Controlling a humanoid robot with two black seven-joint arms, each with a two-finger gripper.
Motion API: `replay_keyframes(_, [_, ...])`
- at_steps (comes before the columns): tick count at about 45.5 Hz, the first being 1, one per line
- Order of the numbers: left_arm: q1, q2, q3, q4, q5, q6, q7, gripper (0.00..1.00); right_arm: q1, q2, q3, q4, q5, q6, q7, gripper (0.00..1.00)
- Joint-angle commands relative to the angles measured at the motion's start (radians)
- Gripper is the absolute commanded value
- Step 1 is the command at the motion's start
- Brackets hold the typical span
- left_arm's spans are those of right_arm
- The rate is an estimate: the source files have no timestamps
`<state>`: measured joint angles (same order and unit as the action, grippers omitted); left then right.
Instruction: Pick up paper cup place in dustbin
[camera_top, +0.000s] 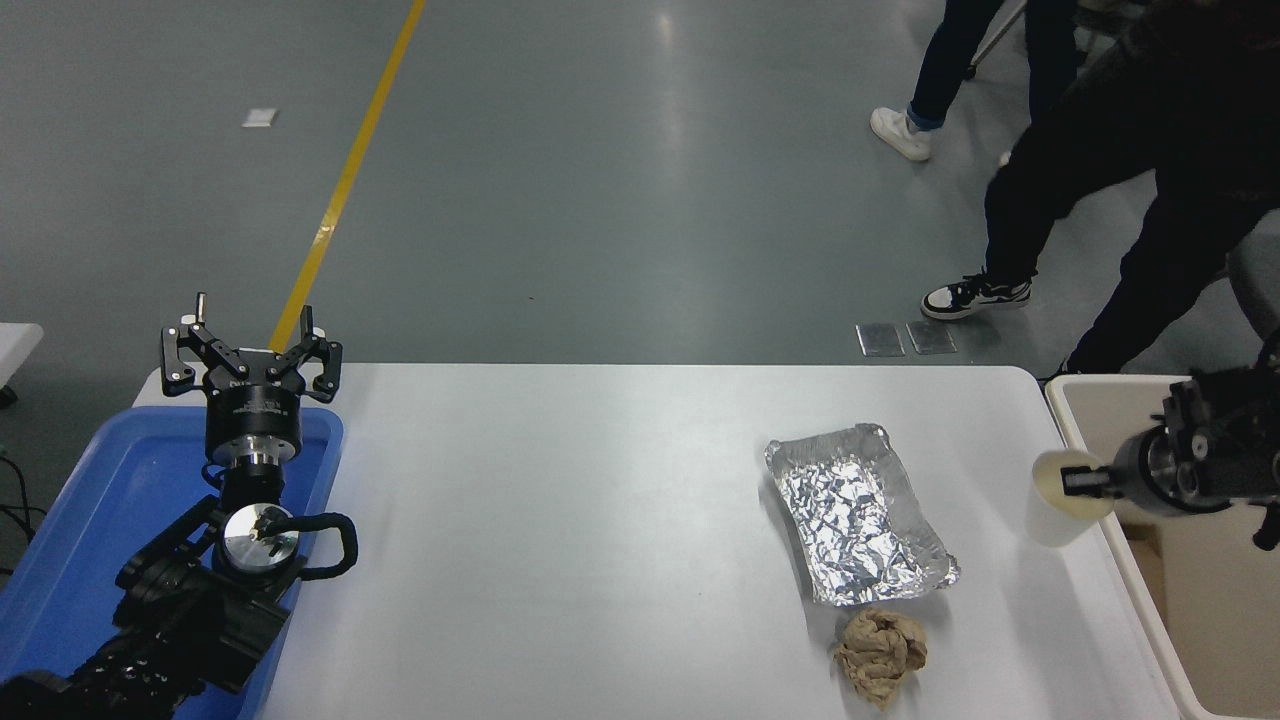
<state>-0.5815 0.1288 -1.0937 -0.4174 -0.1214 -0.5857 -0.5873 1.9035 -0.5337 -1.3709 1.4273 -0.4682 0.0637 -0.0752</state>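
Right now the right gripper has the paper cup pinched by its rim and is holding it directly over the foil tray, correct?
Not quite. The right gripper does have the paper cup by its rim, but the head view shows the cup well to the right of the foil tray, near the table's right edge beside the dustbin, not over the tray.

Beyond the far edge of the white worktop (600, 520) lies a glossy grey floor (620, 180) streaked with pale ceiling-light reflections. A yellow line (345, 180) runs diagonally toward the worktop's far left corner. Two metal floor plates (905, 338) sit near its far right corner, where people's legs (1060, 200) stand.
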Motion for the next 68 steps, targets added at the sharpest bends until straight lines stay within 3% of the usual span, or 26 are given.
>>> replay_keyframes(1, [0.0, 0.0, 0.0, 0.0, 0.0, 0.0, 0.0, 0.99, 0.405, -0.017, -0.149, 0.125, 0.0, 0.171, 0.034, 0.0])
replay_keyframes(5, [0.0, 0.003, 0.0, 0.0, 0.0, 0.0, 0.0, 0.99, 0.526, -0.02, -0.162, 0.119, 0.0, 0.24, 0.064, 0.0])
replay_keyframes(26, [0.0, 0.003, 0.0, 0.0, 0.0, 0.0, 0.0, 0.99, 0.58, -0.06, -0.214, 0.029, 0.019, 0.288, 0.063, 0.0])
replay_keyframes(41, [0.0, 0.003, 0.0, 0.0, 0.0, 0.0, -0.002, 0.99, 0.03, -0.27, -0.159, -0.537, 0.046, 0.188, 0.066, 0.0])
replay_keyframes(50, [0.0, 0.003, 0.0, 0.0, -0.001, 0.0, -0.002, 0.99, -0.531, -0.288, 0.18, -0.847, 0.091, 0.068, 0.055, 0.0])
replay_keyframes(60, [0.0, 0.003, 0.0, 0.0, -0.001, 0.0, -0.002, 0.99, -0.971, -0.152, 0.476, -1.102, 0.255, 0.056, 0.045, 0.0])
replay_keyframes(68, [0.0, 0.003, 0.0, 0.0, -0.001, 0.0, 0.0, 0.99, -1.081, -0.046, 0.552, -1.127, 0.362, 0.016, -0.023, 0.0])
